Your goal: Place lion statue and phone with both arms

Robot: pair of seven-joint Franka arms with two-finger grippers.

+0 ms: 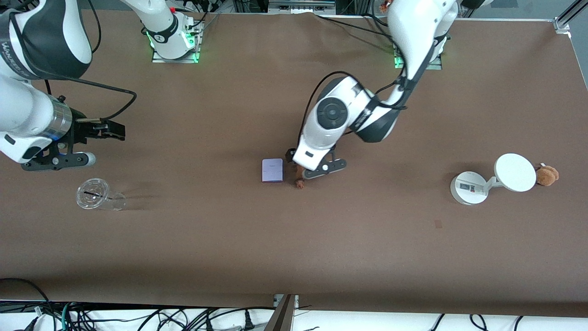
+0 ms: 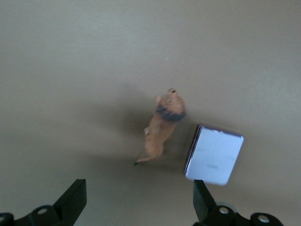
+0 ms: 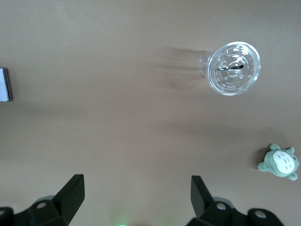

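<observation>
The lion statue is a small orange-brown figure with a dark mane, on the brown table near its middle. The phone, a pale lavender rectangle, lies flat right beside it, toward the right arm's end. My left gripper hovers low by the lion, open and empty; the lion sits just past its fingertips, the phone's corner by one finger. My right gripper hangs open and empty over bare table at the right arm's end. The phone's edge shows in the right wrist view.
A clear lidded cup stands upright under the right gripper's area. A grey-green plush sits near it. A white scale and a brown plush stand at the left arm's end.
</observation>
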